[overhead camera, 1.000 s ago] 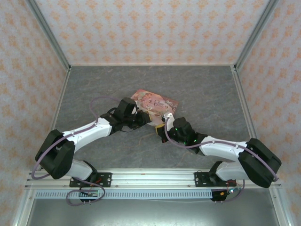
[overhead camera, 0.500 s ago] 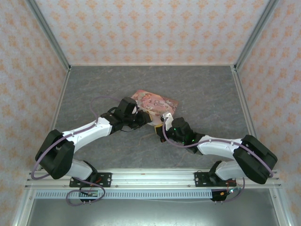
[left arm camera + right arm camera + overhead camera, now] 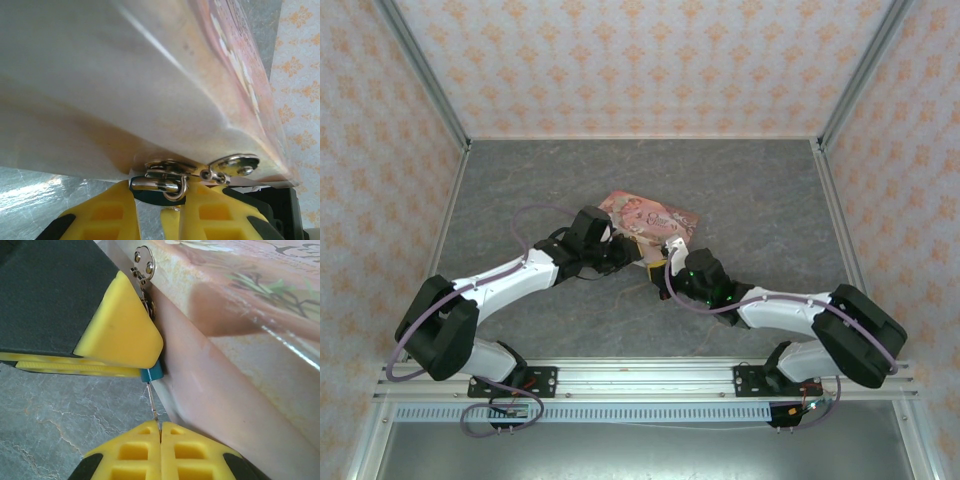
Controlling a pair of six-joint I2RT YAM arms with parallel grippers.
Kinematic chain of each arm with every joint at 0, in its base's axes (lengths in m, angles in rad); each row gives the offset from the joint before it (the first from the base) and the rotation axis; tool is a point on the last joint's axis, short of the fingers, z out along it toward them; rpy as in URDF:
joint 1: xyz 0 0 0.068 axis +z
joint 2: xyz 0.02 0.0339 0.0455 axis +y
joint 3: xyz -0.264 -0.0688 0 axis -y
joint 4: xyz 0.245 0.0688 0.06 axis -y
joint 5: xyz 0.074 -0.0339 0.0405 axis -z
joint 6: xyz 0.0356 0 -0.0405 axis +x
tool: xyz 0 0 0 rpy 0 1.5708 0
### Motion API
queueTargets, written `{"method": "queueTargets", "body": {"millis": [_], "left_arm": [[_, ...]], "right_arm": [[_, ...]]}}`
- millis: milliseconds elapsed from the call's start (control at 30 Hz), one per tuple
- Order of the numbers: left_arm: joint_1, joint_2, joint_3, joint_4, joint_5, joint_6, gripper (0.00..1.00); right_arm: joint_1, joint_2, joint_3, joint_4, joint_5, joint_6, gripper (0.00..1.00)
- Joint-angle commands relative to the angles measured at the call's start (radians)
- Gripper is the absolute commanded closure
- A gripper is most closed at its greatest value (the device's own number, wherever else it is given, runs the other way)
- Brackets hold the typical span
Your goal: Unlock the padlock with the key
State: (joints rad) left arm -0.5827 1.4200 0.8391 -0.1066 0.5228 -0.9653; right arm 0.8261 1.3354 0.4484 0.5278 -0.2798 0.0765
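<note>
Lead: status on padlock [image 3: 151, 374]?

Arm: It hung off the clasp [image 3: 232, 164] low on the side wall of the tin [image 3: 655, 215]. My left gripper [image 3: 626, 256] was clamped on the padlock body, one pad on each side. Reason, as I read it: a padlock dangling on loose rings would swing away from any push, so I pinned it.

Lead: key [image 3: 153, 402]?

Arm: My right gripper [image 3: 160, 429] was pinched fully closed on it. The thin shaft stuck straight out of the fingertips, and its tip was at the padlock's teal end. I held it that way to keep the shaft in line with the padlock body. I judged this to be the insertion step, with no turn made yet.

Lead: seated?

Arm: Couldn't tell. In the right wrist view the left finger [image 3: 120, 335] sat over the padlock, and just a sliver of teal poked out beneath it. The keyhole was hidden, so I couldn't read how deep the key was. The key's head was buried between my right pads.

Lead: shackle [image 3: 167, 185]?

Arm: The left wrist view had it threaded through the clasp rings. It looked closed, but the view was close and blurry. The padlock body was a dark patch between the yellow pads.

Lead: top cam?

Arm: Both grippers met at the tin's near corner. The padlock and key were too small to make out there. The tin sat on the table [image 3: 520, 180], and I couldn't tell whether that corner was lifted.
</note>
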Motion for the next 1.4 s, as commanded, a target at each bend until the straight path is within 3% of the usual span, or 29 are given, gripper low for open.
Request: {"method": "queueTargets", "body": {"millis": [0, 1367], "left_arm": [[-0.012, -0.025, 0.045, 0.021, 0.026, -0.007, 0.81], [-0.026, 0.011, 0.045, 0.022, 0.016, -0.007, 0.82]], "right_arm": [[0.005, 0.023, 0.012, 0.024, 0.018, 0.0, 1.0], [0.005, 0.005, -0.024, 0.107, 0.03, 0.025, 1.0]]}}
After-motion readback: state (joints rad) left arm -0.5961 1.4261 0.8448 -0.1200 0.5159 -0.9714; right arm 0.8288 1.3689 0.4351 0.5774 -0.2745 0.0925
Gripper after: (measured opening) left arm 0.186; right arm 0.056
